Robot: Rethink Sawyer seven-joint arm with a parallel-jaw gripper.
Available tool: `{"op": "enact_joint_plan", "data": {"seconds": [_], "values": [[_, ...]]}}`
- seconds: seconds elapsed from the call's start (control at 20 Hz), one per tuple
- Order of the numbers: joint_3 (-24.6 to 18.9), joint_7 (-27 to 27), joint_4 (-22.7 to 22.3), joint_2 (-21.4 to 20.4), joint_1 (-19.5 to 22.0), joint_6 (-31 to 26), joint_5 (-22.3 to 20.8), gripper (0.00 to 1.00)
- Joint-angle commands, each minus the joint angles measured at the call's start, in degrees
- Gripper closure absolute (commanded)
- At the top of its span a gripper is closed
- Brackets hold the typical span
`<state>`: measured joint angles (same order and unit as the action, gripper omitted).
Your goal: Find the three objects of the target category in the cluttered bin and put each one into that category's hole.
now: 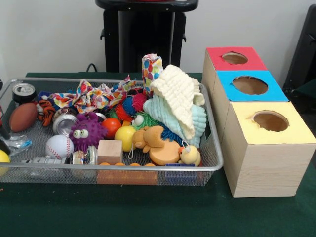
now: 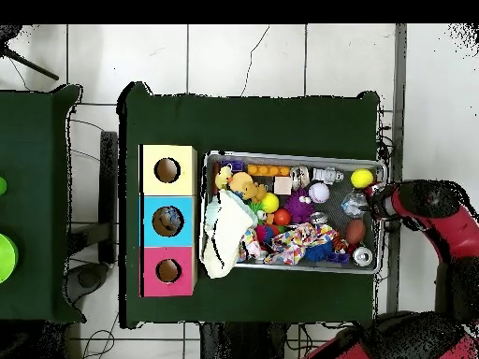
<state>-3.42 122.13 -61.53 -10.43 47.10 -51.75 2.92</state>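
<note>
The wire-mesh bin [image 1: 113, 168] sits on the green table, piled with toys, cloths and cans. It also shows in the overhead view [image 2: 290, 268]. To its side stand three wooden boxes with round holes: red top [image 1: 235, 58], blue top [image 1: 250, 85], yellow top [image 1: 270, 120]. In the bin lie a baseball [image 1: 59, 146], a brown football [image 1: 22, 117], a purple spiky ball with eyes [image 1: 86, 131], a yellow ball [image 1: 126, 137], a wooden cube [image 1: 109, 150], a teddy bear [image 1: 148, 138] and cream and mint cloths [image 1: 177, 98]. My gripper [image 2: 378, 202] hangs at the bin's end farthest from the boxes.
The robot's pedestal [image 1: 145, 34] stands behind the bin. The red arm [image 2: 435, 217] reaches in beside the table's edge. A second green table [image 2: 33, 206] with green objects lies beyond the boxes in the overhead view. Cans [image 1: 23, 91] and a rubber duck [image 1: 190, 155] lie in the bin.
</note>
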Motion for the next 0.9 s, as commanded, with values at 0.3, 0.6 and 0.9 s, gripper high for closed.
{"op": "enact_joint_plan", "data": {"seconds": [0.3, 0.6, 0.9], "values": [[3.48, 11.49, -3.94, 4.57, 2.52, 12.84, 0.18, 0.0], [2.95, 5.96, 2.28, 7.01, 3.19, -3.88, 0.88, 0.0], [1.95, 9.04, 1.5, 6.37, 3.67, -25.72, 4.12, 0.0]]}}
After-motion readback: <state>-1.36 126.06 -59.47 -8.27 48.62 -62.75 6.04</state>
